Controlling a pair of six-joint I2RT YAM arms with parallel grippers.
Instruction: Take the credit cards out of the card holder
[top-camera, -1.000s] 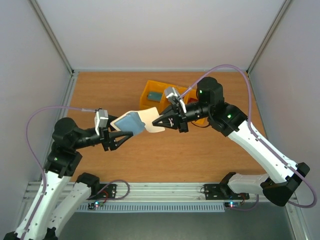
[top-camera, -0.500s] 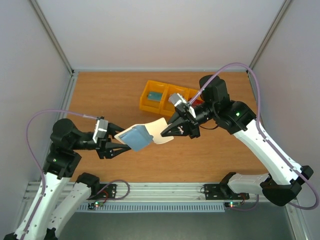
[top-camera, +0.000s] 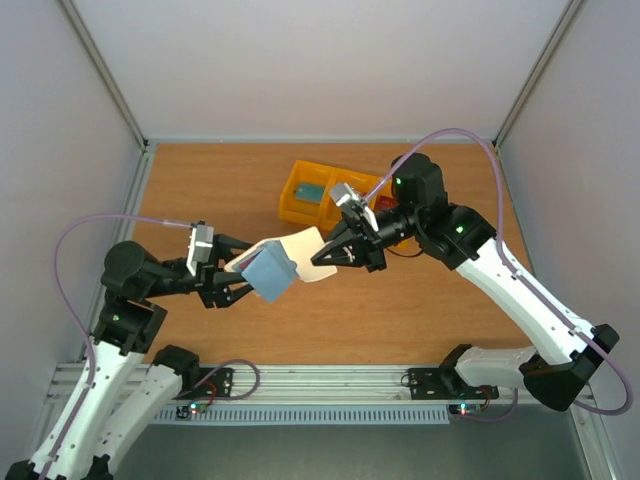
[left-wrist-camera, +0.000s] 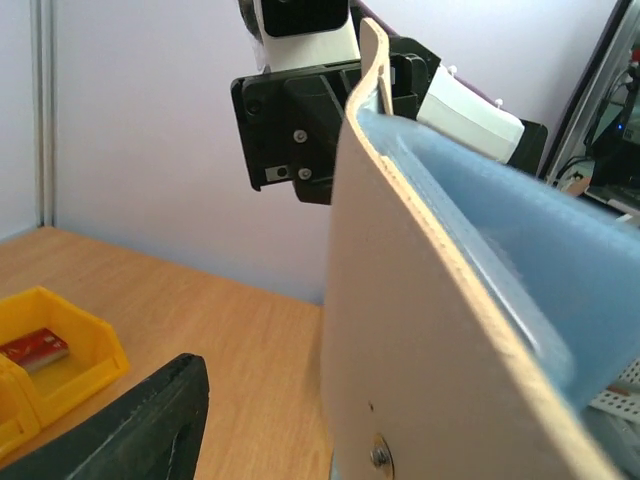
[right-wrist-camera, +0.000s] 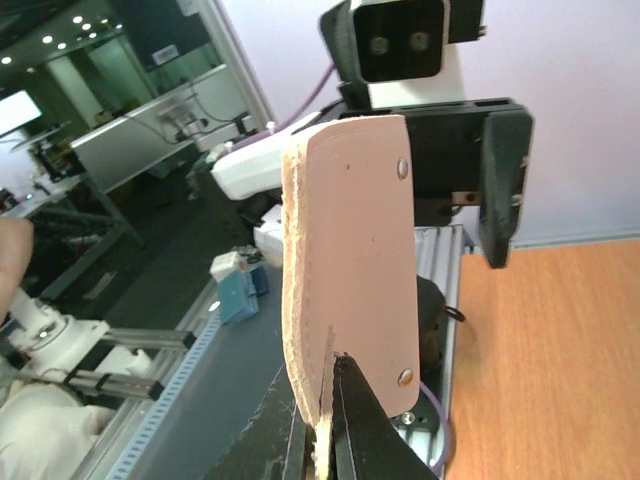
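Note:
The card holder hangs in the air between the two arms, cream outside, with its grey-blue inside flap spread toward the left arm. My right gripper is shut on the holder's cream edge, its tips pinching the rim. My left gripper stands open round the blue flap end. One of its fingers is clear of the cream face, and the other is hidden behind the holder. A teal credit card and a red one lie in the yellow tray.
The yellow three-compartment tray sits on the wooden table behind the held holder, just behind the right gripper. Grey walls close in the table on the left, right and far sides. The arm bases and a metal rail run along the near edge.
The held holder sank toward the near side, then came back up a little with the right gripper. Its blue flap has swung over toward the left gripper, which shifted slightly.

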